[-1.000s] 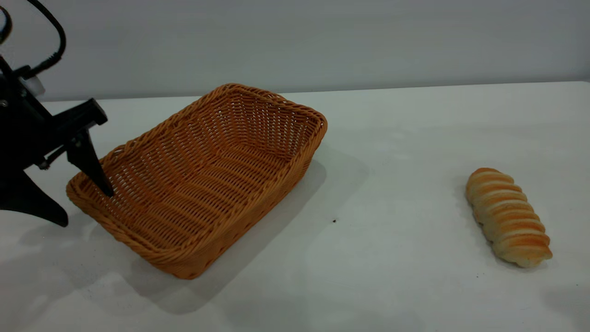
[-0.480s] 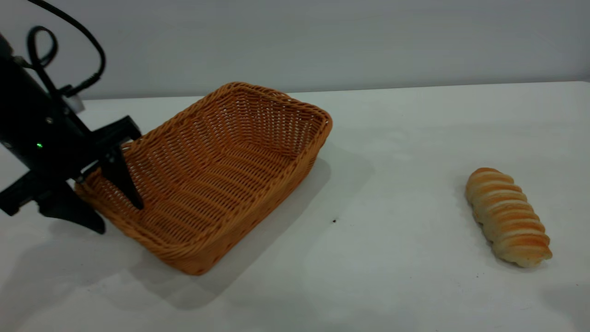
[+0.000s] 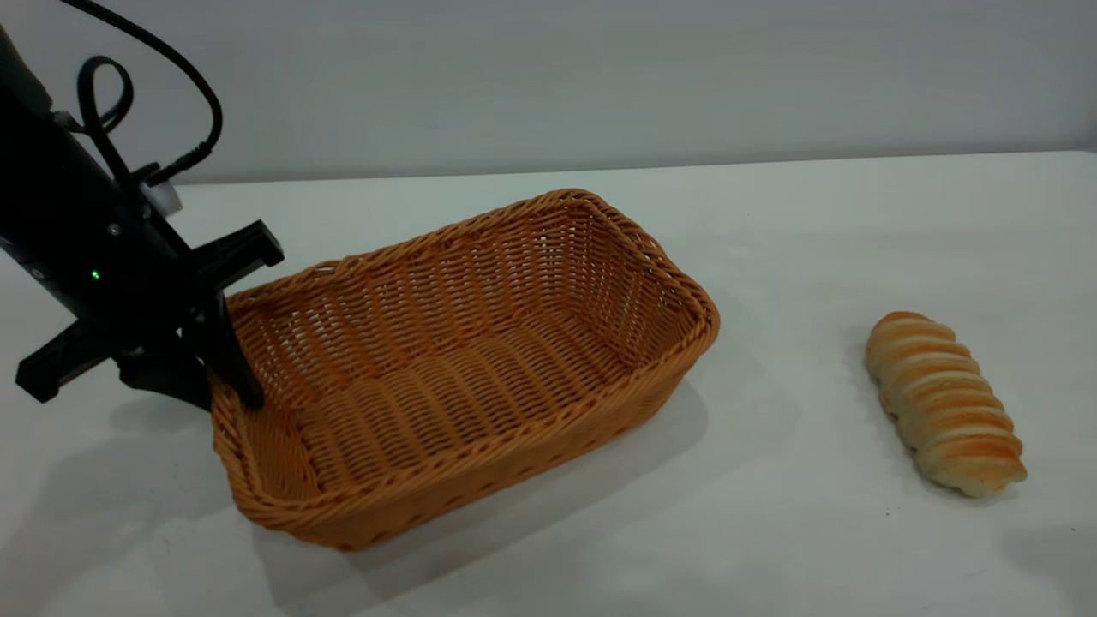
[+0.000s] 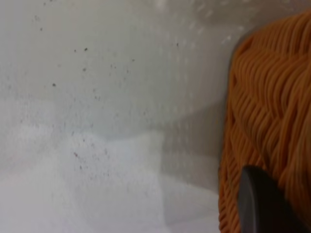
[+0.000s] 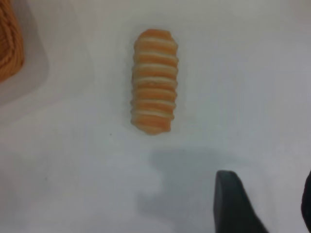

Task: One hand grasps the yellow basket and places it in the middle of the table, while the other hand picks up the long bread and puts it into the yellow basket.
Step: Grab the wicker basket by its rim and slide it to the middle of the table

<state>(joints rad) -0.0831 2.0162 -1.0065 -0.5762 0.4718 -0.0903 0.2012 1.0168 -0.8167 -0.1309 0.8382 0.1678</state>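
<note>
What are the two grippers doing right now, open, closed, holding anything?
Left gripper: shut on the yellow basket, at its left rim.
Right gripper: open, holding nothing, above the table near the long bread.

Orange-brown woven yellow basket [image 3: 463, 368], rectangular, upright and open, left of centre on the white table [image 3: 771, 214]. Ridged golden-and-cream long bread [image 3: 943, 403] flat at 3 o'clock, well apart.

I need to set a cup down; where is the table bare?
Bare table lies between basket and bread, along the front edge, and behind both. Crowded only where the left hand grips the basket's end.
</note>
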